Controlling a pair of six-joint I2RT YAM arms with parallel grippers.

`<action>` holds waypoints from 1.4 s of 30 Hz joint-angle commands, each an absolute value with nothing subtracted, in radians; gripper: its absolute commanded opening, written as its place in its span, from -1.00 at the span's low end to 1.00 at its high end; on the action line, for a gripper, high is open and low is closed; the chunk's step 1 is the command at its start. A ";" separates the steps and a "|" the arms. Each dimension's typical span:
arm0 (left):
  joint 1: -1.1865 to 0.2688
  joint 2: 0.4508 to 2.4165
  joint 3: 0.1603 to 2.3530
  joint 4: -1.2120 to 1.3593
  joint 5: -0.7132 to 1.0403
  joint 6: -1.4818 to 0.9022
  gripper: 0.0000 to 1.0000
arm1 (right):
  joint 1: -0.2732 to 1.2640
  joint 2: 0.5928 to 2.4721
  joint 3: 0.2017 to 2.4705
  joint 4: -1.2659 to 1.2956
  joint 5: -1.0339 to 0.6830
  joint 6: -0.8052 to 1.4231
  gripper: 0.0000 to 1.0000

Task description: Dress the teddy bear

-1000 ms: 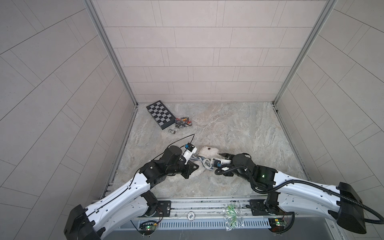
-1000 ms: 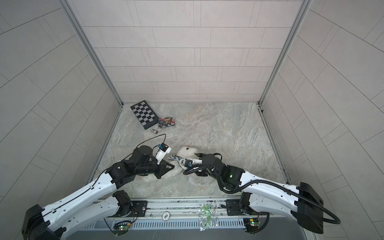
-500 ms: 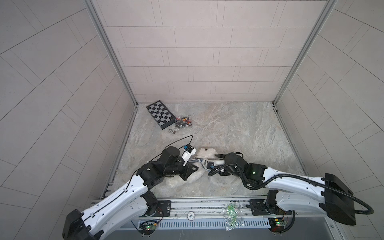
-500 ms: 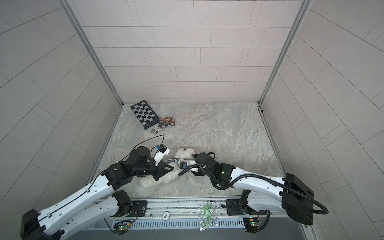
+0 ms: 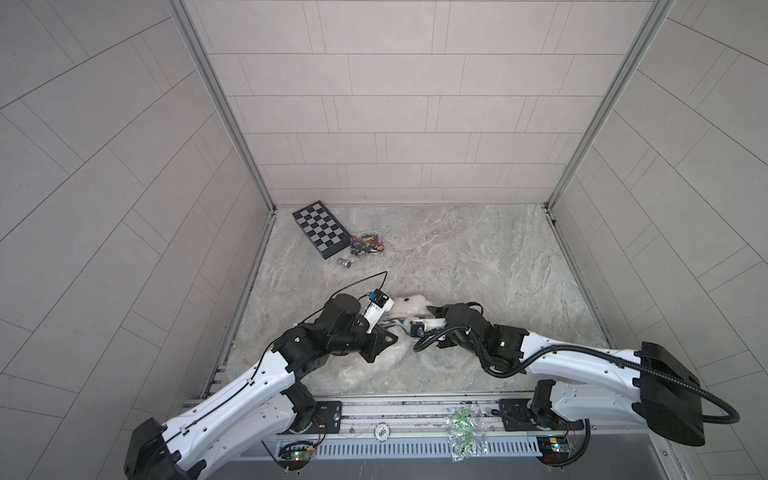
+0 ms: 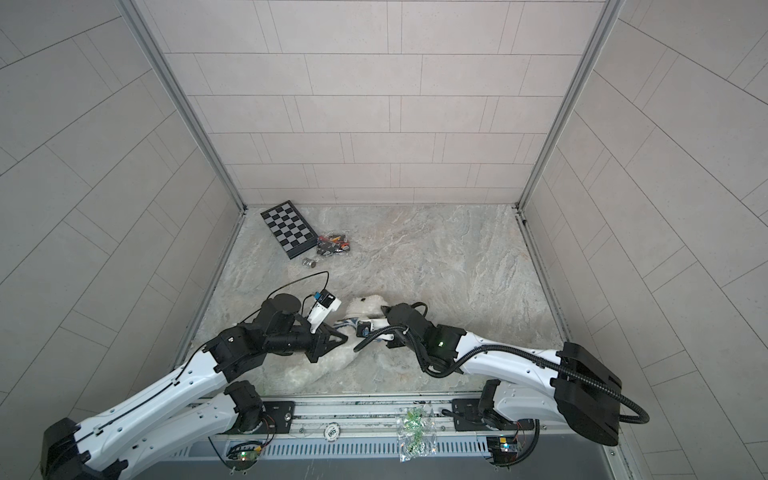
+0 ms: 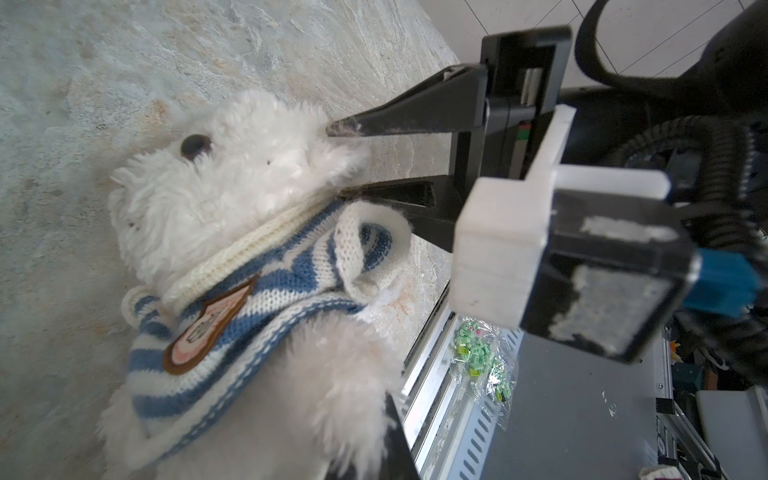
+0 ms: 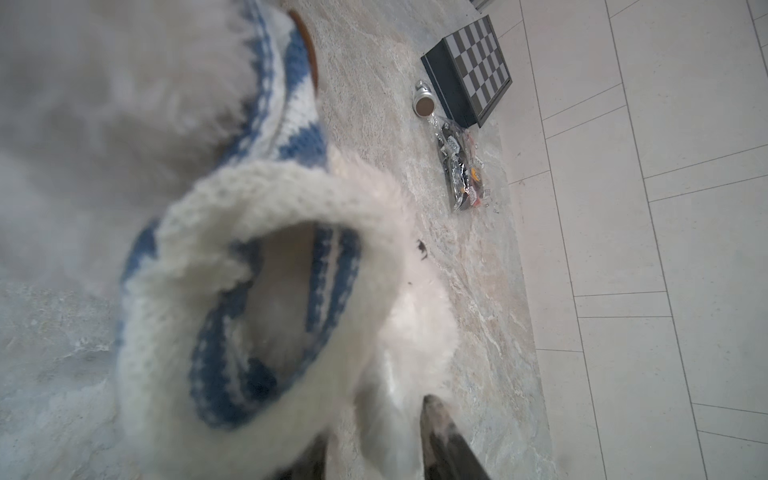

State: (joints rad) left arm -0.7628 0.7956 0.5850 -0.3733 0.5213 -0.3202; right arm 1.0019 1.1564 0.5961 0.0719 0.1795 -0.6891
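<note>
The left jaws are clenched, low over the lower body of the teddy bear point(image 5: 409, 306), near the front edge of the bench point(image 5: 478, 257). In the left wrist view white fur crowds round them, and I cannot tell whether they pinch fur, knit or nothing.

Well behind them, in the back left corner, lies a folding chessboard point(image 5: 320, 228). A clear bag of small dark parts point(image 5: 366, 245) touches its near corner, and a small metal cylinder point(image 5: 344, 262) lies just beside it.

The bear lies on its back between the two arms, left of the bench's middle, with its head toward the back wall and its legs toward the front rail. A blue-and-white striped knit shirt point(image 7: 266, 291) sits bunched round its neck and upper chest. The cream collar is under the chin and a brown-edged badge point(image 7: 208, 328) is on the front. The belly and legs are bare fur. One sleeve cuff point(image 7: 361, 245) gapes open beside the head, on the right arm's side.

The right jaws stand parted at that side of the head. One fingertip point(image 7: 395, 118) touches the fur there, and the other lies lower, behind the collar. In the right wrist view white fur fills the gap between the tips, and I cannot tell whether they squeeze it.

Further right, a clear bag of green bits point(image 5: 463, 432) lies on the front rail.
</note>
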 commanded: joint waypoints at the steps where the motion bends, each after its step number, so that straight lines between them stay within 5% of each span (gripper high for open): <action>1: -0.768 0.790 0.605 -0.354 0.537 -0.302 -1.00 | 1.000 1.134 0.593 0.110 0.200 -0.721 -0.20; 9: -0.768 0.788 0.604 -0.350 0.541 -0.302 -1.00 | 0.999 1.205 0.614 0.119 0.231 -0.755 -0.30; 17: -0.768 0.785 0.604 -0.345 0.509 -0.313 -1.00 | 1.020 1.201 0.614 0.101 0.308 -0.754 -1.00; 29: -0.624 0.848 0.567 -0.176 0.313 -0.419 -0.71 | 1.072 1.124 0.887 -0.456 0.265 -0.134 -1.00; 36: -0.649 0.822 0.551 -0.120 0.223 -0.451 -0.02 | 1.037 1.206 0.998 -0.574 0.221 0.167 -1.00; 42: -0.747 0.755 0.462 -0.066 0.240 -0.493 -0.02 | 0.990 1.192 1.012 -0.569 0.187 0.231 -1.00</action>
State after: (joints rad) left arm -0.7094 0.7757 0.5144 -0.1211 0.2436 -0.4603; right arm 0.9962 1.2060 0.9775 -0.5472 0.2035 0.1375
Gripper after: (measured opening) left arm 0.495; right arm 0.050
